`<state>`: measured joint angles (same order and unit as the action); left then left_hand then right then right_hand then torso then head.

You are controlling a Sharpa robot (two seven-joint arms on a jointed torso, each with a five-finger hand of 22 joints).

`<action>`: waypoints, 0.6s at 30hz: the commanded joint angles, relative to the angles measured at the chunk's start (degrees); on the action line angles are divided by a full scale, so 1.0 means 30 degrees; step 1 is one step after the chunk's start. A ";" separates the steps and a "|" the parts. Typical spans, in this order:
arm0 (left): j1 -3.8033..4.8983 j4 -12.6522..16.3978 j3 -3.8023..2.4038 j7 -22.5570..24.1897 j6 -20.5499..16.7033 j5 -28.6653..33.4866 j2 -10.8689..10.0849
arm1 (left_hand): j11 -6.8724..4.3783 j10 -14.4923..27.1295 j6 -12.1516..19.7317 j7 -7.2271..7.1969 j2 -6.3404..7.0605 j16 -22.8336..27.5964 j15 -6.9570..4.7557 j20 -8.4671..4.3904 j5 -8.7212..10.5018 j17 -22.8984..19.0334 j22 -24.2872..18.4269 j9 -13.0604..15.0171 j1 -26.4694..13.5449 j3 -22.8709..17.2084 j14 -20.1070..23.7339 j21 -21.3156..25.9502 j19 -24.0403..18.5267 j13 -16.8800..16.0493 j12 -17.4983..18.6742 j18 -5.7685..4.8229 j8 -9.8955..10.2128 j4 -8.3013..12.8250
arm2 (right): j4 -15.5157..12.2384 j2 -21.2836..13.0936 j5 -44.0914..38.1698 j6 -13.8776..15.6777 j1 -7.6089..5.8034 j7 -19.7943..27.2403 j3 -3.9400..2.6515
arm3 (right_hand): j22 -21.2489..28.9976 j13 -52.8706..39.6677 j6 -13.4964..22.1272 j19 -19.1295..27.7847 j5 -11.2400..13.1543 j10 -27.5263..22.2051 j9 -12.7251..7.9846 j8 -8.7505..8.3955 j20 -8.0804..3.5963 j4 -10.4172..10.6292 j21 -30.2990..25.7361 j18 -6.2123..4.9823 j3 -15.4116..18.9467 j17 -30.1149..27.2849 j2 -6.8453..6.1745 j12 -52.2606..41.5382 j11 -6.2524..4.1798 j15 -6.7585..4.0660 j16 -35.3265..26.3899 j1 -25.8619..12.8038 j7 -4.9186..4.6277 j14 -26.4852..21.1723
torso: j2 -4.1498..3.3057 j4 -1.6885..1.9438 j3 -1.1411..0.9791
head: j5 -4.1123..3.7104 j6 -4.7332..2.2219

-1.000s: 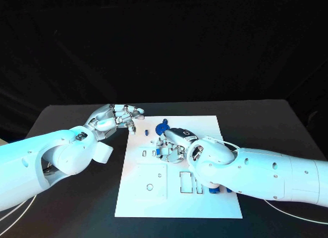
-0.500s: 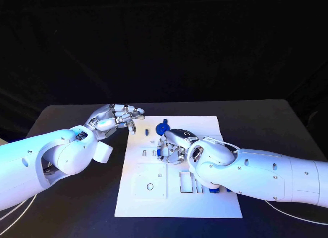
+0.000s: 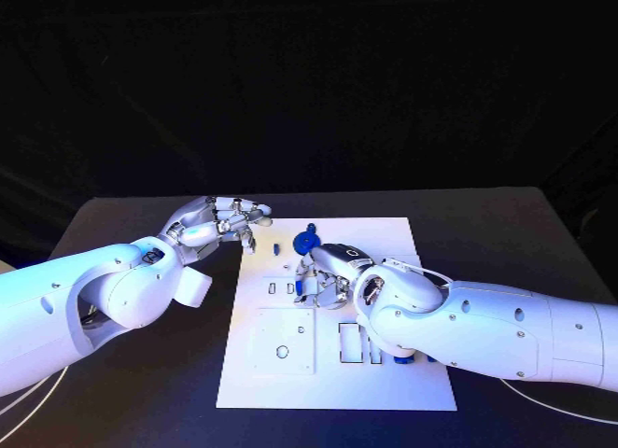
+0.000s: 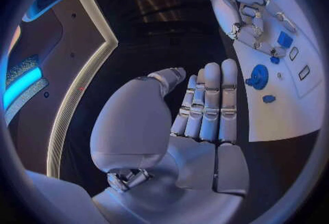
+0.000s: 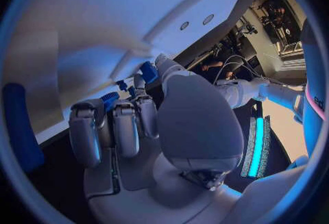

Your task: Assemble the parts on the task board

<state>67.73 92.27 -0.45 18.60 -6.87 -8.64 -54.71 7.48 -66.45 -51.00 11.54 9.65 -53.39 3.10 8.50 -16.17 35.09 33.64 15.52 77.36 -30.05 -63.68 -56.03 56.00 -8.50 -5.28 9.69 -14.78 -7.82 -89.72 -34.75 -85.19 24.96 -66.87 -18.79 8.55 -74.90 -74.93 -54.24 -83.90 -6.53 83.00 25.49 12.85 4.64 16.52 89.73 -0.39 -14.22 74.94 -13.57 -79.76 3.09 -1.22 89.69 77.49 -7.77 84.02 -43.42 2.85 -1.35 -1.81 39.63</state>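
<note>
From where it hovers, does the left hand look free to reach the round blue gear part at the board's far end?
Probably yes. The left hand holds nothing and only a small blue peg lies between it and the gear part; the right hand works nearer, beside that path.

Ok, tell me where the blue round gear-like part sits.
In the head view the blue round part sits near the task board's far edge, between the left hand and the right hand.

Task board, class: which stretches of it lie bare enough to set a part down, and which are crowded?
The task board is bare along its near edge and near-left corner. The middle, under the right hand by the blue gear, is crowded; the left hand borders its far-left corner.
</note>
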 commanded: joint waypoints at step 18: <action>0.0006 -0.0392 -0.0006 -0.1232 0.0548 -0.1430 0.0225 | -0.0275 -0.0407 0.1822 0.0037 -0.0050 -0.0702 -0.0178 -0.0101 0.0203 0.0230 0.0236 0.0247 -0.0250 0.1080 0.0115 -0.0542 -0.0506 -0.2283 -0.3234 0.0292 0.0230 0.0633 | -0.1895 -0.1851 0.1666 0.2273 -0.0127 0.0906 -0.0360 | -0.5032 -0.2057 0.1734 -0.2034 0.0611 -0.0636 -0.0343 -0.0343 0.0462 0.0147 0.0089 0.0130 0.3173 0.5021 0.0480 0.0595 0.0459 0.0476 0.0103 -0.1484 -0.0488 0.1992 | 0.0141 -0.0087 0.0068 | -0.0020 -0.0158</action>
<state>67.72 91.18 -0.44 16.90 -6.69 -10.48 -54.17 6.65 -67.82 -46.14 11.66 9.52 -55.36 2.65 8.09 -15.76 35.65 34.30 16.15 76.73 -27.19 -63.26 -57.50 54.75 -14.77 -14.17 9.69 -13.99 -6.02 -94.65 -39.93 -83.11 28.73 -67.08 -18.30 7.59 -74.94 -74.92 -49.27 -84.01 -4.86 81.47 24.51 12.18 5.57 16.99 89.73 -0.39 -5.05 74.93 -12.22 -78.31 4.62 -0.10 89.69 73.58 -9.26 83.91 -43.14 2.71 -1.26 -1.88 39.24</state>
